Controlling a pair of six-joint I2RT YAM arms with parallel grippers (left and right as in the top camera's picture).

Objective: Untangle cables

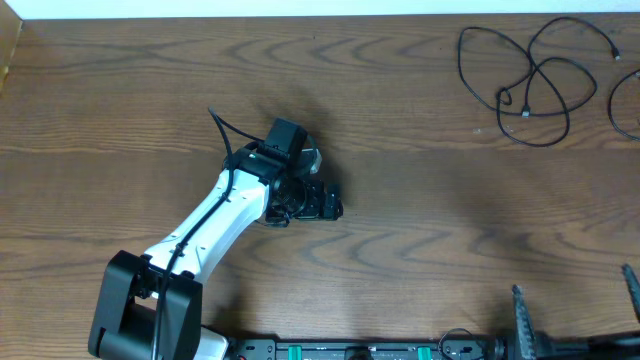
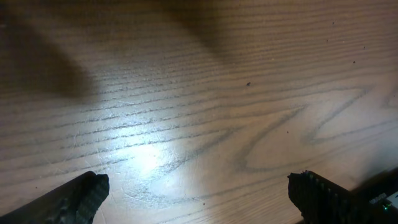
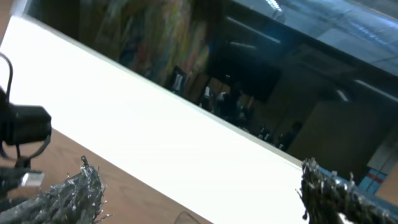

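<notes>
Thin black cables (image 1: 530, 85) lie in overlapping loops at the far right of the wooden table, with small plug ends near the middle of the tangle. Another dark loop (image 1: 622, 105) is cut off by the right edge. No white cord shows. My left gripper (image 1: 322, 203) is at the table's middle, far from the cables. It is open and empty over bare wood in the left wrist view (image 2: 199, 186). My right gripper (image 1: 572, 282) is at the near right edge, open and empty, and faces the table's far edge in the right wrist view (image 3: 199, 177). No cable shows in the left wrist view.
The left arm (image 1: 210, 225) reaches from the near left corner to the table's middle. A white wall (image 3: 155, 124) runs along the table's far edge. A black boxy object (image 3: 25, 124) shows at the left of the right wrist view.
</notes>
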